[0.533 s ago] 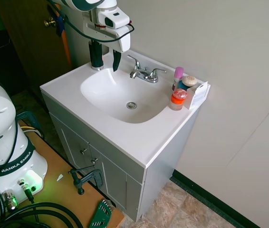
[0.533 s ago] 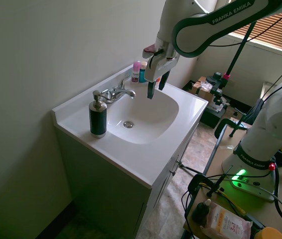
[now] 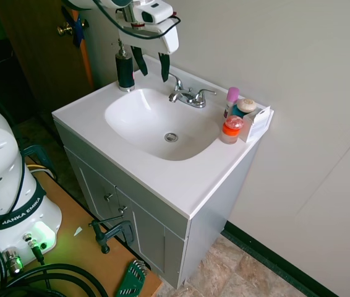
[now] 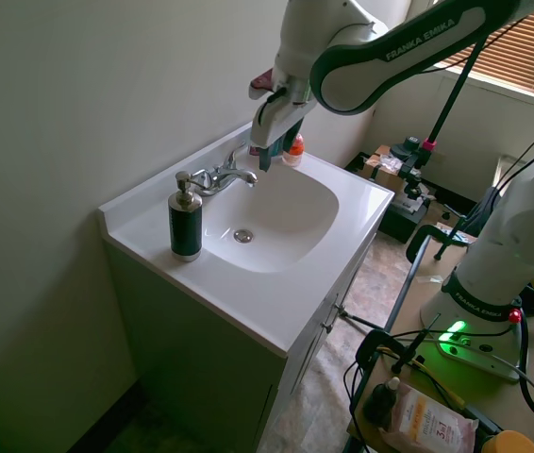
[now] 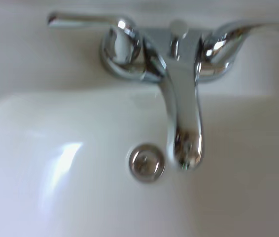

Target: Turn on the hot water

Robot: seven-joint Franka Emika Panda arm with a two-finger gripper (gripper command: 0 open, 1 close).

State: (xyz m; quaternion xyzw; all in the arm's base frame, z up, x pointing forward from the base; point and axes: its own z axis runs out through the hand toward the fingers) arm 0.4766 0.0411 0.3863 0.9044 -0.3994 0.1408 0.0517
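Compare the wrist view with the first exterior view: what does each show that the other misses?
Only the wrist view shows both chrome lever handles close up, spread to either side of the spout. Only the first exterior view shows the open black-fingered gripper above the faucet, the dark soap dispenser, and the toiletry bottles at the counter's corner. Both show the chrome faucet and the round drain.

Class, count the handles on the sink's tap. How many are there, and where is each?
2. One handle sticks out on one side of the spout, the other handle on the opposite side. None seems hidden.
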